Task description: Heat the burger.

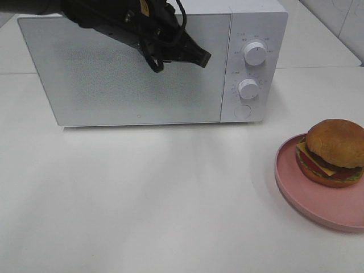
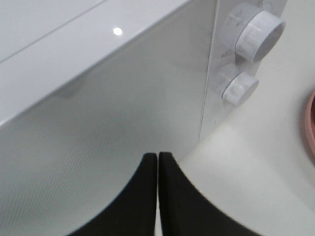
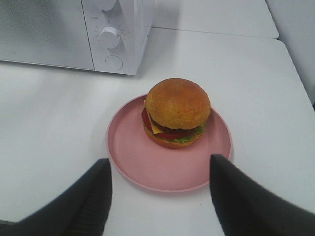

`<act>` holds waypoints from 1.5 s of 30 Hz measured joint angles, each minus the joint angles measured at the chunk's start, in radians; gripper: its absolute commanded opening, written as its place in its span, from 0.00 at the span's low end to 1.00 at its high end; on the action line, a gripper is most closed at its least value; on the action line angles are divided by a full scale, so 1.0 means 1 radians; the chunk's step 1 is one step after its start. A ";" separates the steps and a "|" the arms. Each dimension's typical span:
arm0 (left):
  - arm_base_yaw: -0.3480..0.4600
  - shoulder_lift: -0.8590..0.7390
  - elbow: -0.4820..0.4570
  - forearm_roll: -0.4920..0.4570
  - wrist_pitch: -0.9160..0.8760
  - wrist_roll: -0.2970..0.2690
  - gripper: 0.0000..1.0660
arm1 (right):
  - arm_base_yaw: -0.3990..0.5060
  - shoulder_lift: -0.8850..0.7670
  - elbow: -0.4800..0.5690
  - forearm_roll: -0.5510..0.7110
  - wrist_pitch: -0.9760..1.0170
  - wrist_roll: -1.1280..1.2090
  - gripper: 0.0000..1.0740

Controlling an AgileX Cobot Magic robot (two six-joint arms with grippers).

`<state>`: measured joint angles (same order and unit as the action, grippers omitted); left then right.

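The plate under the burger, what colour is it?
Pink. The plate is plain pink with no pattern, seen best in the right wrist view, with the burger on it.

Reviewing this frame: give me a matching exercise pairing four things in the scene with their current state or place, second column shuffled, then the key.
Column one:
1. burger
2. microwave door
3. left gripper
4. right gripper

Column two:
A. fingers pressed together, in front of the microwave
B. closed
C. fingers part open, above the near rim of the pink plate
D. resting on the plate, to the right of the microwave

Pairs: 1-D, 2-B, 3-A, 4-C
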<state>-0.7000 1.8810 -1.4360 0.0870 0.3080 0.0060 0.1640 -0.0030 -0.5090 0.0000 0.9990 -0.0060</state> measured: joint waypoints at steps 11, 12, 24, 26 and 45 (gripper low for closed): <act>0.025 -0.204 0.000 0.000 0.419 0.000 0.00 | 0.000 0.000 0.000 0.000 0.000 0.000 0.50; 0.025 -0.204 0.000 0.000 0.419 0.000 0.00 | 0.000 0.000 0.000 0.000 0.000 0.000 0.50; 0.371 -0.303 0.000 -0.070 0.700 -0.001 0.00 | 0.000 0.000 0.000 0.000 0.000 0.000 0.50; 0.469 -0.303 0.000 -0.099 0.789 -0.018 0.00 | 0.000 0.000 0.000 0.000 0.000 0.000 0.50; 0.653 -0.678 0.259 -0.146 0.900 -0.069 0.00 | 0.000 0.000 0.000 0.000 0.000 0.001 0.50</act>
<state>-0.0470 1.2030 -1.1770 -0.0590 1.2080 -0.0630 0.1640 -0.0030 -0.5090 0.0000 0.9990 -0.0050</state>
